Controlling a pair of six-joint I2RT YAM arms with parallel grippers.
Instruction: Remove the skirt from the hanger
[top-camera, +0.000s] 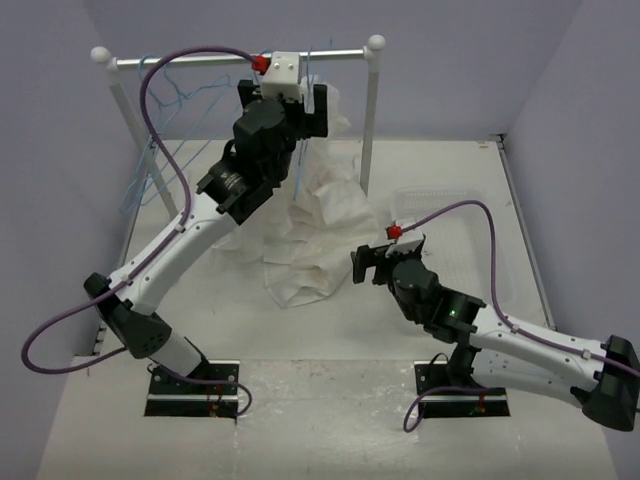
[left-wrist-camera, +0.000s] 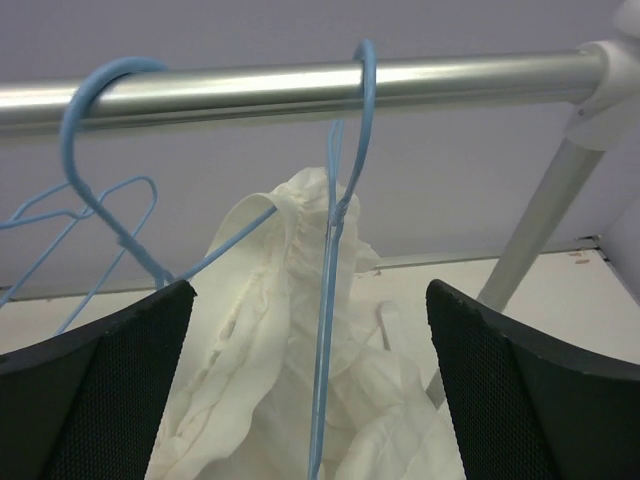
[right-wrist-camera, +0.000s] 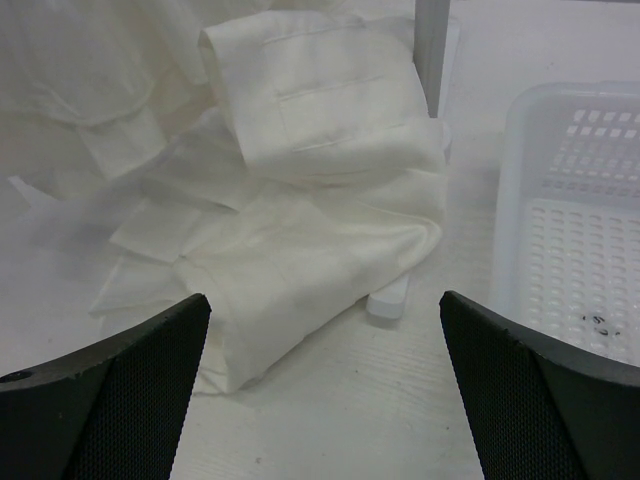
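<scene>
The left jaws are wide open up by the rail (left-wrist-camera: 300, 82), holding nothing. Right between them hangs the blue hanger (left-wrist-camera: 327, 300). The skirt (left-wrist-camera: 290, 340) droops from it, just past the jaws and below them. The right jaws are open too, low over the desk (right-wrist-camera: 350, 400). A heap of white cloth (right-wrist-camera: 320, 200) lies in front of them, and a basket (right-wrist-camera: 580, 200) sits to their right. If the left jaws shut now, I think they would pinch only thin wire. A pull could then drag the hanger off the rail, skirt and all, or bump the other hanger (left-wrist-camera: 66, 135) on their left. The right jaws could also grab the wrong cloth.
</scene>
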